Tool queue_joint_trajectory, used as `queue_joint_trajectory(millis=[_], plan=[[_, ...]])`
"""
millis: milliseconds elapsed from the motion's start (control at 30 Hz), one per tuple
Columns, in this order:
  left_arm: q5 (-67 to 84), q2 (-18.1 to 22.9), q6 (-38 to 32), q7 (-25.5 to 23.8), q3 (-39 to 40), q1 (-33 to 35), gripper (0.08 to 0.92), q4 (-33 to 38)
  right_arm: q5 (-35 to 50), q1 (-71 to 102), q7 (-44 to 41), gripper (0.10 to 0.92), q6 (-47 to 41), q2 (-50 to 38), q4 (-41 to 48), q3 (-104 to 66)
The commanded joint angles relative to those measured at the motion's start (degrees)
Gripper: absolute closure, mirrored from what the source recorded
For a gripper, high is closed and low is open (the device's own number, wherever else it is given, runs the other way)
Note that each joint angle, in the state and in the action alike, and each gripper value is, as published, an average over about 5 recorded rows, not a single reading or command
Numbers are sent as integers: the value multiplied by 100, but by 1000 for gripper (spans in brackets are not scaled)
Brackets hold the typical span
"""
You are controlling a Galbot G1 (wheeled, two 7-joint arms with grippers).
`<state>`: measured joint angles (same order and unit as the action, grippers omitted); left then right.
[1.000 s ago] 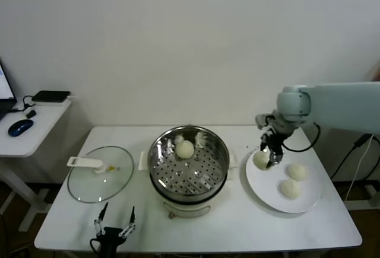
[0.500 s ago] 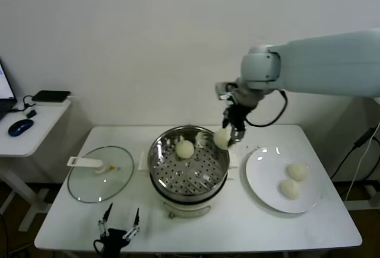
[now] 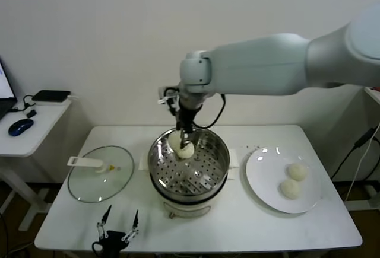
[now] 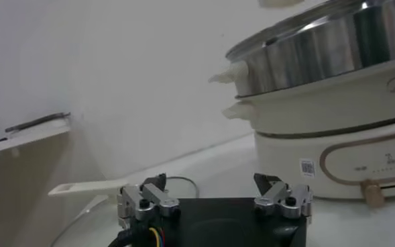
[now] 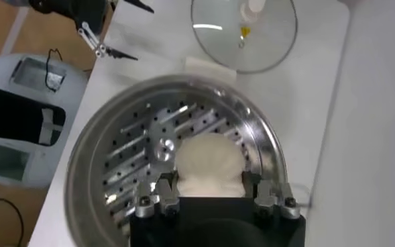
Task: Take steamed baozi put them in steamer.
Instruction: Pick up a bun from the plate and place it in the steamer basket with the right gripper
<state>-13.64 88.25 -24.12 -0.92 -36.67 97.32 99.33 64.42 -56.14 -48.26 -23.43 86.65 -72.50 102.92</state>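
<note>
My right gripper (image 3: 184, 141) hangs above the steamer (image 3: 205, 178), a shiny steel pot with a perforated tray, over its far side. It is shut on a cream-white baozi (image 3: 186, 150). In the right wrist view the bun (image 5: 208, 161) sits between the fingers (image 5: 166, 182), above the tray (image 5: 127, 174). It hides the bun that lay in the steamer earlier. Two more baozi (image 3: 297, 171) (image 3: 290, 188) lie on the white plate (image 3: 264, 175) at the right. My left gripper (image 3: 117, 232) is open and empty at the table's front left edge.
The glass lid (image 3: 98, 178) with its white handle lies flat left of the steamer and shows in the right wrist view (image 5: 251, 40). The steamer's white base (image 4: 324, 141) shows at the right of the left wrist view. A side desk (image 3: 27, 130) with a mouse stands far left.
My right gripper lifted one baozi off the plate, carried it left over the steamer's rim and now holds it above the far side of the steamer. The left arm stayed put.
</note>
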Motion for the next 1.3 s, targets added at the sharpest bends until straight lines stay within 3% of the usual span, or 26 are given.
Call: queue_joint_trajectory(millis=[33, 767, 867, 1100, 1300], plan=[[18, -14, 5, 4, -1, -24, 177, -12, -177, 826, -12, 380, -23, 735, 818, -118], [12, 22, 27, -12, -8, -175, 177, -160, -577, 1177, -120, 382, 125, 593, 791, 93], [12, 25, 33, -13, -10, -178, 177, -151, -603, 1104, -128, 359, 185, 509, 741, 95], [-11, 21, 49, -27, -22, -158, 177, -90, -500, 542, -293, 214, 422, 35, 288, 126], [-50, 38, 70, -29, -11, -120, 177, -23, -473, -492, -863, 203, 832, -867, -501, 482]])
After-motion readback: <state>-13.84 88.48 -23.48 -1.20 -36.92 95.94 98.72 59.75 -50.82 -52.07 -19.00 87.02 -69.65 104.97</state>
